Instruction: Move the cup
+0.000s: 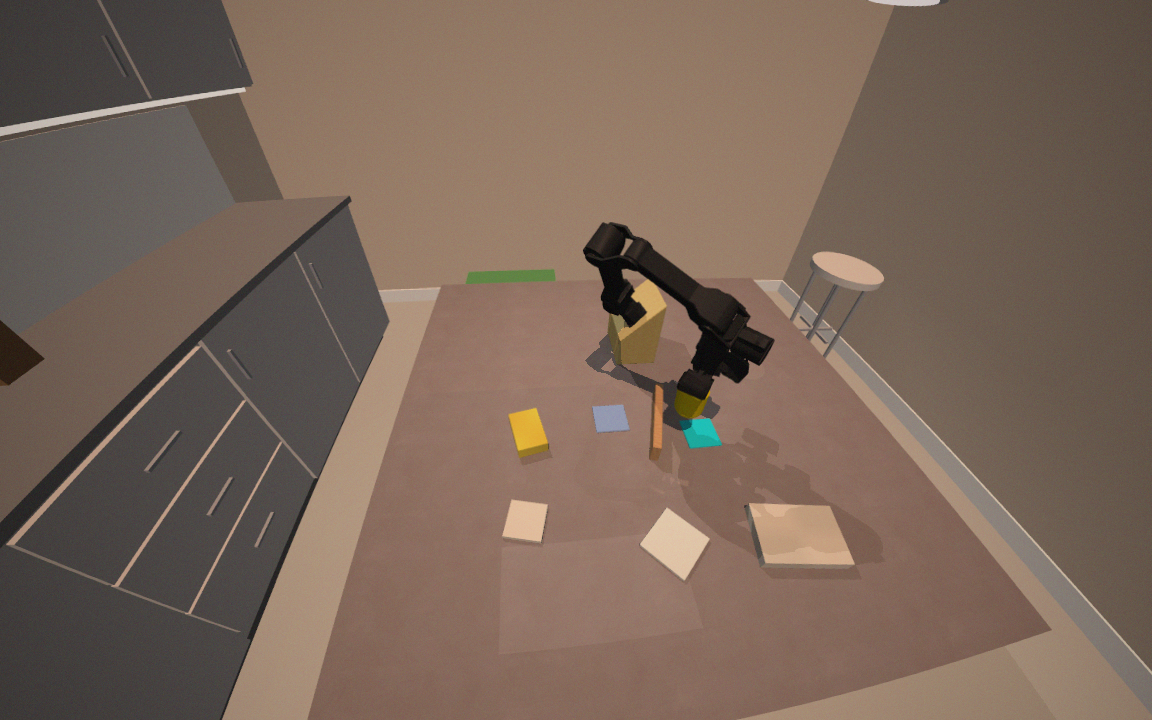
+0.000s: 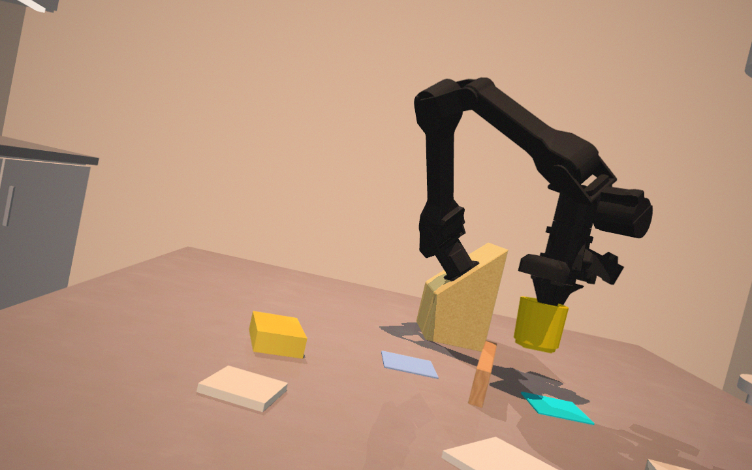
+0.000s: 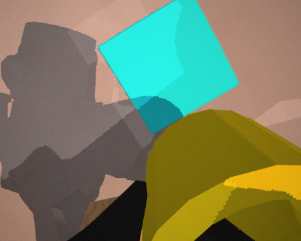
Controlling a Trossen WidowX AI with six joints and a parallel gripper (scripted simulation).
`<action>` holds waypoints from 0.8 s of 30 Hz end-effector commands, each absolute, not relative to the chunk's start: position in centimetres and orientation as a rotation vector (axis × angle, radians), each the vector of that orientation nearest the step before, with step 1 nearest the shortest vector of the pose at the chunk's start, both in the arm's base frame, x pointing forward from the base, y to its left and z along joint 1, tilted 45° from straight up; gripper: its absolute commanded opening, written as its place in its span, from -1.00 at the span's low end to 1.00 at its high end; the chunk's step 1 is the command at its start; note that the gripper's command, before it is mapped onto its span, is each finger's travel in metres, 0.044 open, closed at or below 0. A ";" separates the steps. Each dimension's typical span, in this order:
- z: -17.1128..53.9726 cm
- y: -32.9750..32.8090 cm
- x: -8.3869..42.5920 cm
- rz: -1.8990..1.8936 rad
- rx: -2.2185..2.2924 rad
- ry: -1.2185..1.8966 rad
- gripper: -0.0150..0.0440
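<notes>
The yellow cup is held by its rim in the gripper, and the jaws are shut on it. The cup is kept upright in the air, above the table. It hangs close to the teal pad, just past the near corner of it, as seen from the wrist. The cup's round shadow falls on that corner. An orange stick stands between the teal pad and the blue pad. A tan block is seen behind the cup. The marbles cannot be seen.
</notes>
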State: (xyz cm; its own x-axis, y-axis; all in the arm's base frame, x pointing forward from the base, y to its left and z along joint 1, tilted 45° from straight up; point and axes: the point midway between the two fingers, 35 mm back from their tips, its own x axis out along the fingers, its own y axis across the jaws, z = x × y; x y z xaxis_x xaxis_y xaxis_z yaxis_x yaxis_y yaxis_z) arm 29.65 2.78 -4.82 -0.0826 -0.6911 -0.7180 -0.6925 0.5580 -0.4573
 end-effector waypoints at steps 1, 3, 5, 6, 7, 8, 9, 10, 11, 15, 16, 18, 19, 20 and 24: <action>-5.3 3.3 29.9 0.002 -1.137 1.789 -0.49; -5.5 3.6 30.1 0.002 -1.137 1.789 -0.49; -5.8 3.9 30.2 0.002 -1.137 1.789 -0.49; -5.9 4.0 30.3 0.002 -1.137 1.789 -0.49; -6.0 4.1 30.4 0.002 -1.137 1.789 -0.49; -6.1 4.2 30.5 0.002 -1.137 1.789 -0.49; -6.3 4.4 30.5 0.002 -1.137 1.789 -0.49; -6.4 4.5 30.6 0.002 -1.136 1.789 -0.49; -6.5 4.7 30.7 0.002 -1.136 1.788 -0.49; -7.1 5.2 31.0 0.002 -1.136 1.788 -0.49; -7.2 5.3 31.0 0.002 -1.136 1.788 -0.49; -7.5 5.6 31.2 0.002 -1.136 1.788 -0.49; -7.6 5.8 31.2 0.002 -1.136 1.788 -0.49; -7.6 5.7 31.2 0.002 -1.136 1.788 -0.49; -7.9 5.5 31.2 0.002 -1.136 1.788 -0.49</action>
